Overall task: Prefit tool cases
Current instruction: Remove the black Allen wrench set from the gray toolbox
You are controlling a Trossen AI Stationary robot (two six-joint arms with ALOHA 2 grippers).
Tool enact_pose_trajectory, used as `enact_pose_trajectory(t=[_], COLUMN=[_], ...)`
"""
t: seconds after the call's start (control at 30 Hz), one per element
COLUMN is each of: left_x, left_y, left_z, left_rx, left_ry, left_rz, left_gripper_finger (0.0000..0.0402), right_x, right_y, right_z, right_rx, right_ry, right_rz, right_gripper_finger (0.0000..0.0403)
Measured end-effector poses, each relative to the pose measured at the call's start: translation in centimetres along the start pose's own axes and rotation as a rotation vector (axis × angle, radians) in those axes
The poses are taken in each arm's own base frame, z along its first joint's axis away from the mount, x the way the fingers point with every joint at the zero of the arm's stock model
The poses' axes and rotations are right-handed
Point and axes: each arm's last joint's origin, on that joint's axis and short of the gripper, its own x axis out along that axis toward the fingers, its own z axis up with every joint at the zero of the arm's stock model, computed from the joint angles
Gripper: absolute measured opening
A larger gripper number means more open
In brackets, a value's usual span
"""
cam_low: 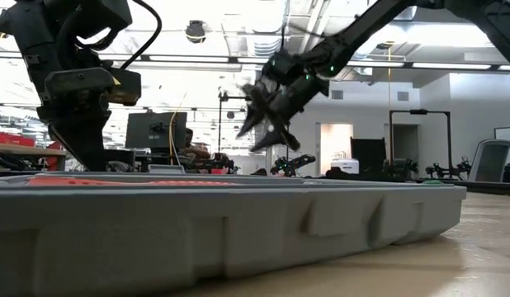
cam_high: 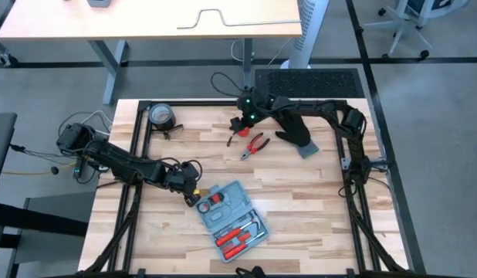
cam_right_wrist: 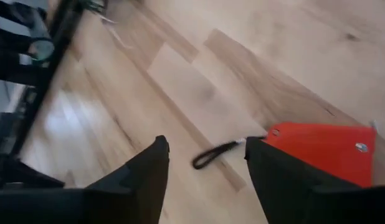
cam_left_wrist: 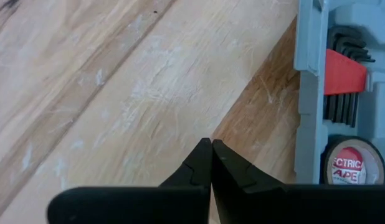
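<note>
A: Right gripper (cam_right_wrist: 205, 165), jaws apart, hovers above a small red tool (cam_right_wrist: 323, 152); left gripper (cam_left_wrist: 211, 149), jaws together, rests beside the tool case (cam_high: 232, 214), mid-table.

B: Descend squarely, then close around the red body

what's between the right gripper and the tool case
In the high view, red-handled pliers lie on the table between the right gripper and the tool case; otherwise bare wood.

Both arms are dark, jointed and slender, the left tool (cam_high: 194, 191) carrying a yellow marking and loose black cables, the right tool (cam_high: 240, 127) lit by small green lights near its wrist, fingers black and tapered.
</note>
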Motion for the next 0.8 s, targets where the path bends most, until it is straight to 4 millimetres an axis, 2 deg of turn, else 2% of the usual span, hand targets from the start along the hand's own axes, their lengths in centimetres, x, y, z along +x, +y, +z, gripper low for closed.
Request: enact_pose_trajectory(t=[0.17, 0.3, 0.43, 0.57, 0.7, 0.8], left_x=[-0.1, -0.3, -0.4, -0.5, -0.8, -1.2], left_y=[-0.3, -0.8, -1.1, -1.5, -2.0, -1.6], left_z=[-0.2, -0.8, -1.0, -0.6, 0.4, 1.4], left_rx=[-0.054, -0.07, -0.101, -0.112, -0.104, -0.093], left_ry=[-0.003, -0.029, -0.072, -0.12, -0.205, -0.239], left_rz=[-0.017, -0.017, -0.009, -0.046, -0.106, -0.134], left_gripper_finger=[0.0, 0.0, 0.0, 0.0, 0.0, 0.0], right_x=[-2.3, -3.1, -3.2, -2.6, -2.1, -1.8], right_y=[3.9, 6.4, 8.5, 10.3, 12.0, 13.3], right_z=[1.0, 0.4, -1.1, -3.5, -5.7, -7.1], right_rx=[-0.102, -0.171, -0.23, -0.291, -0.331, -0.361], right_ry=[-0.135, -0.159, -0.115, -0.024, 0.05, 0.059], right_rz=[0.128, 0.184, 0.205, 0.208, 0.217, 0.217], right_gripper_finger=[0.0216, 0.0195, 0.0176, 0.0164, 0.0156, 0.0152])
